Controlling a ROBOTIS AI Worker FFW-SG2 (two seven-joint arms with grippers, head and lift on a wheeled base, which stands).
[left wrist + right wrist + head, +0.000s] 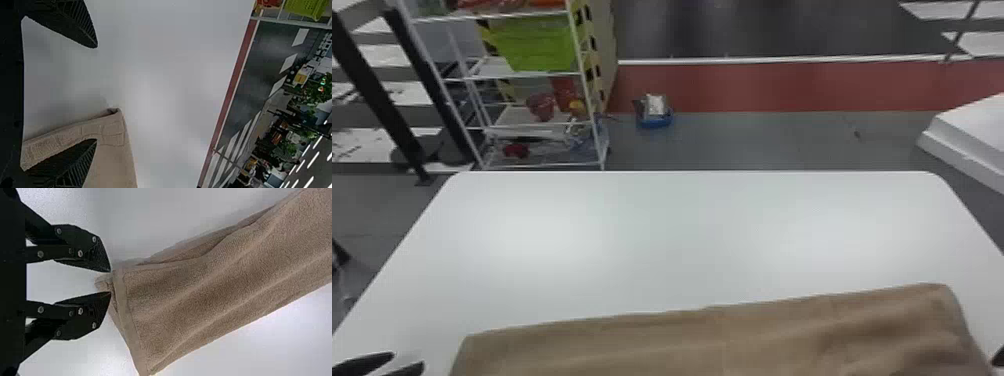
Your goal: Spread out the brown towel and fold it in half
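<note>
the brown towel (712,345) lay on the near part of the white table (682,225), between the left gripper (408,362), wide open and empty, and the right gripper (999,358), partly open, gripping nothing. beyond stood a rack (532,75) holding a green basket (539,47).

The table (657,240) is viewed forward and down from the head; from the left wrist, closer, across toward the red strip (782,87); from the right, close above the towel (722,345). Table and towel are shared by all.
</note>
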